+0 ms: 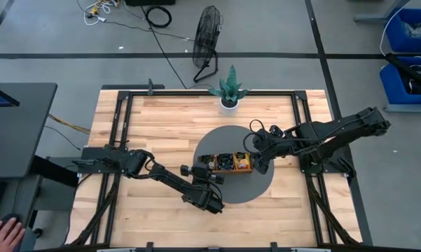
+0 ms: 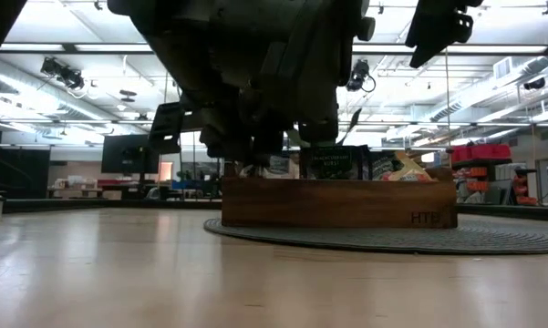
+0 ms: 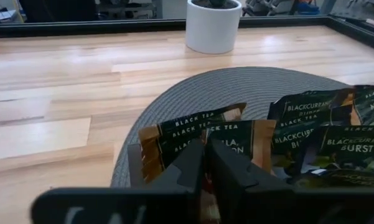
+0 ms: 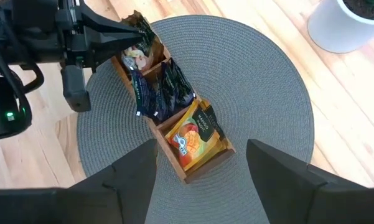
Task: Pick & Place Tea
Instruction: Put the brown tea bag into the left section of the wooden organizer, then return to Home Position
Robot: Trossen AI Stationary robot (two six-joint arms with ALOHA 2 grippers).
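Left gripper (image 1: 202,168) sits at the left end of the wooden tray (image 2: 337,202), fingers (image 3: 227,168) pressed together over the black tea sachets (image 3: 196,134) in the left compartment; can't tell if anything is pinched. Tray is on the round grey mat (image 1: 263,185): dark blackcurrant sachets (image 4: 165,90) in the middle compartment, orange mango sachets (image 4: 193,134) in the right one. Right gripper (image 4: 202,168) hovers above the tray's right end, fingers spread, holding nothing. White plant pot (image 1: 229,102) stands behind the mat
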